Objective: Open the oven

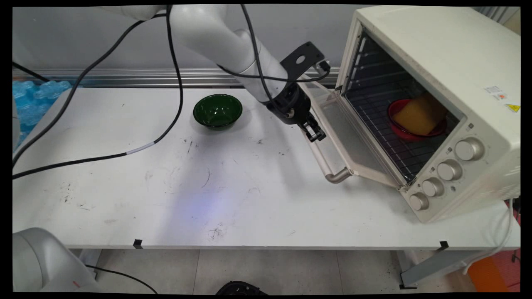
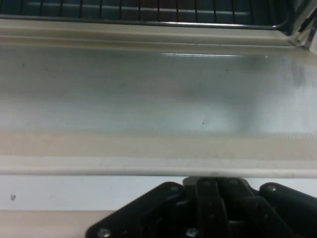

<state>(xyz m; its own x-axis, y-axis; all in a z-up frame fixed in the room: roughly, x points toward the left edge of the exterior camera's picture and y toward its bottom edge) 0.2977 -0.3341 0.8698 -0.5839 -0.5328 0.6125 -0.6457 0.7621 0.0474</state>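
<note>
My black gripper (image 1: 314,132) hangs low at the outer edge of the open door (image 1: 341,133) of a cream toaster oven (image 1: 436,62), close to the middle of the door handle (image 1: 337,176). Its fingers look shut with nothing between them. In the hand view, the gripper (image 2: 213,182) points across the door's glass pane (image 2: 158,94) toward the wire rack (image 2: 148,12). Inside the oven, a red bowl (image 1: 405,131) sits on the rack with a yellow block (image 1: 419,114) in it. A dark green bowl (image 1: 217,111) stands on the table left of the gripper.
The white table (image 1: 187,187) carries scuff marks. Black cables (image 1: 124,153) hang from the arm and trail over its left half. The oven has several knobs (image 1: 449,170) on its front right. Blue packaging (image 1: 33,99) lies at the far left.
</note>
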